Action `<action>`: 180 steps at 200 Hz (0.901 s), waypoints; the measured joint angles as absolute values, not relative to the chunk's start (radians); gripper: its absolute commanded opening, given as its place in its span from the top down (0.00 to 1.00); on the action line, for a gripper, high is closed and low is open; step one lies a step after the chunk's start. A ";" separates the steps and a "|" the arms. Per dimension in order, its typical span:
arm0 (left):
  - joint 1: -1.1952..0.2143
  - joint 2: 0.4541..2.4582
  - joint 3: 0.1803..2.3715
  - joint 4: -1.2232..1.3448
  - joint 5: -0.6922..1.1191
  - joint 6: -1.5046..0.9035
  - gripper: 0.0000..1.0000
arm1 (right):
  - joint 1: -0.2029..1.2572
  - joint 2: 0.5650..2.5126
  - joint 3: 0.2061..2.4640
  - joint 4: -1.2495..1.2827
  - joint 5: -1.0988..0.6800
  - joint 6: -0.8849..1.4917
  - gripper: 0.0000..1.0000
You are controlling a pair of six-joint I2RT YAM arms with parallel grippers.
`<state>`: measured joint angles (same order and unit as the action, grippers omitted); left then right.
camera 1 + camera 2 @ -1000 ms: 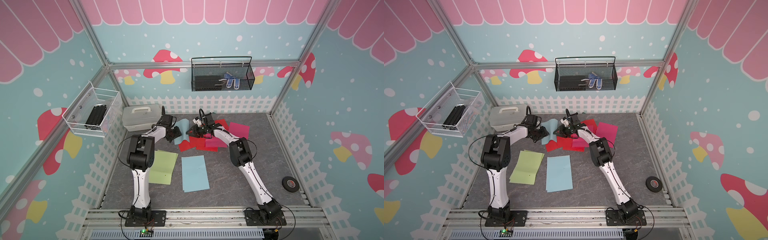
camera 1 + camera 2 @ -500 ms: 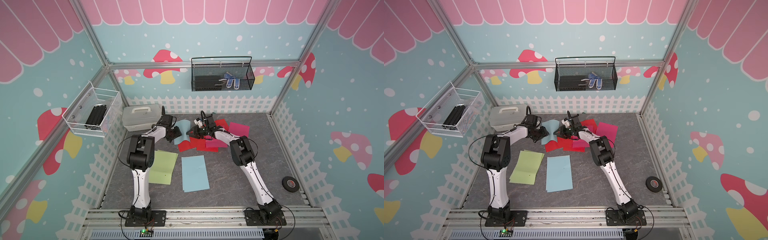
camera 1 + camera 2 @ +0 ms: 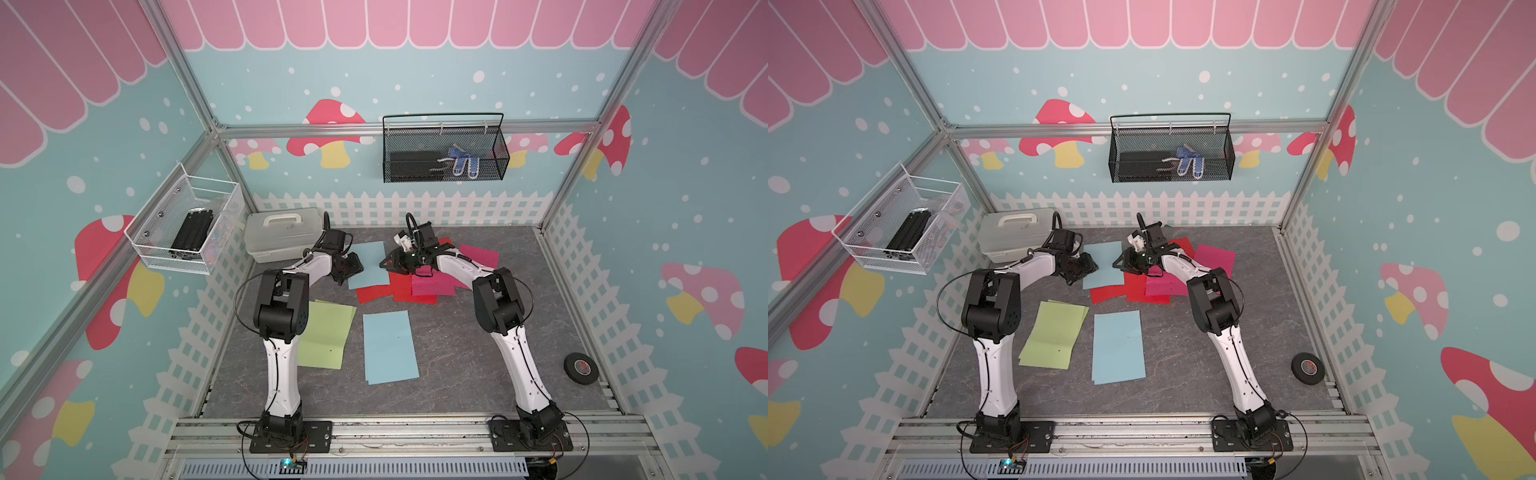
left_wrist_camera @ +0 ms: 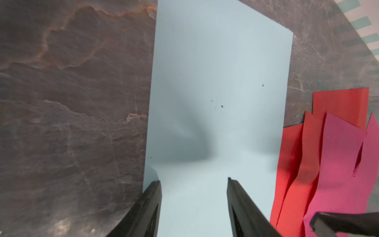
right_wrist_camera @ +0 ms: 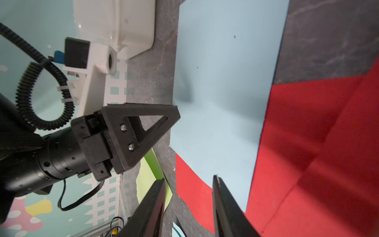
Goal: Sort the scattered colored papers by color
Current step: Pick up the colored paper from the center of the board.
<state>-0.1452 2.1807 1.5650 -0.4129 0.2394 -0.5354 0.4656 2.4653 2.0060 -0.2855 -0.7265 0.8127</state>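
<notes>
Far back on the table lies a light blue paper [image 3: 371, 261] [image 4: 215, 82], buckled a little near its edge. My left gripper [image 3: 352, 266] [image 4: 193, 180] is open, its fingertips straddling that sheet's edge with only the paper under them. Facing it, my right gripper [image 3: 386, 264] [image 5: 188, 178] is also open and holds nothing. It hovers where the blue sheet overlaps a red paper [image 3: 374, 292] [image 5: 307, 143]. Magenta papers [image 3: 432, 284] [image 4: 344, 164] lie over more red ones at the right. Green papers [image 3: 326, 332] and a second blue paper [image 3: 388, 347] lie nearer the front.
A white lidded box [image 3: 282, 239] [image 5: 123, 24] stands at the back left, close behind the left arm. A black tape roll [image 3: 581, 368] lies at the front right. Wire baskets [image 3: 444, 151] hang on the walls. A white fence rims the grey floor.
The right gripper has shifted only slightly over the edge of the red and blue sheets. The left arm looks unchanged, but the back blue paper, bowed up before, now lies nearly flat.
</notes>
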 measured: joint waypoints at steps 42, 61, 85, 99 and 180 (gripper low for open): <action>-0.144 2.181 1.565 -0.413 0.242 -0.535 0.44 | 0.466 2.431 1.918 -0.314 -0.677 0.817 0.58; -0.144 2.181 1.565 -0.413 0.243 -0.536 0.44 | 0.466 2.431 1.929 -0.331 -0.666 0.817 0.58; -0.144 2.181 1.565 -0.413 0.244 -0.535 0.44 | 0.466 2.432 1.948 -0.352 -0.660 0.816 0.58; -0.144 2.181 1.565 -0.413 0.244 -0.535 0.45 | 0.466 2.434 1.958 -0.362 -0.654 0.816 0.58; -0.144 2.181 1.565 -0.410 0.247 -0.538 0.44 | 0.466 2.542 2.121 -0.475 -0.624 0.774 0.58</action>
